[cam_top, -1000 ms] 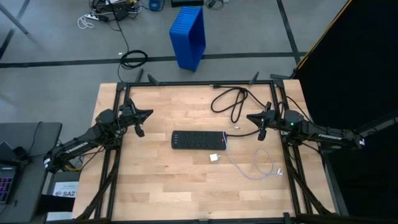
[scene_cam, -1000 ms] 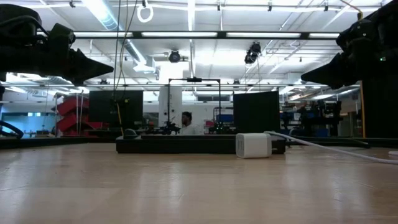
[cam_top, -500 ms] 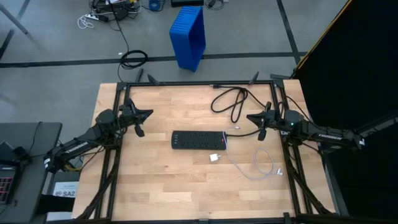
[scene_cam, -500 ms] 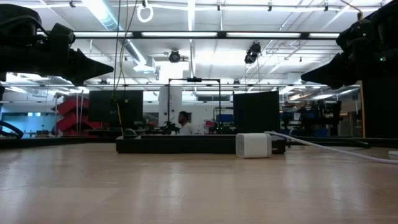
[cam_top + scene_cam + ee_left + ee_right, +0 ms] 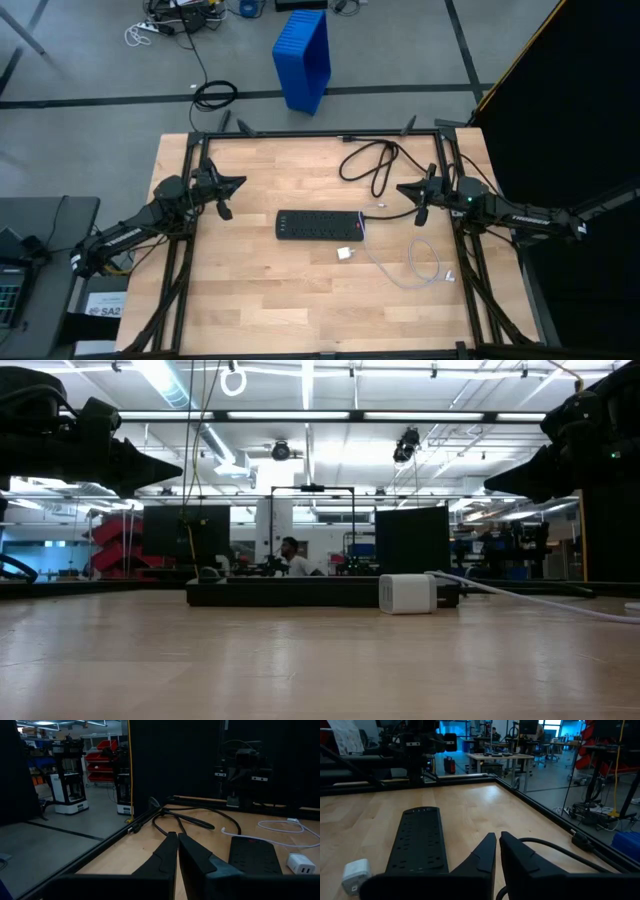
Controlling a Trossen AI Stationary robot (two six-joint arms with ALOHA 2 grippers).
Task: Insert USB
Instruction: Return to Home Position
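Observation:
The USB cable [image 5: 424, 266], thin and white, lies in a loose loop on the wooden table to the right of the black power strip [image 5: 318, 225]. It also shows in the left wrist view as the USB cable [image 5: 286, 827]. A small white charger block [image 5: 345, 255] rests on the table just in front of the strip. My left gripper [image 5: 240, 182] hovers shut near the table's left edge, pointing level toward the strip. My right gripper [image 5: 401, 188] hovers shut near the right edge, facing it. Neither touches anything.
A thick black cord [image 5: 369, 164] curls on the table's far right part, behind the strip. A black frame rail [image 5: 320, 133] runs round the table. Beyond the far edge, a blue bin [image 5: 303, 58] stands on the floor. Bare wood lies in front of the strip.

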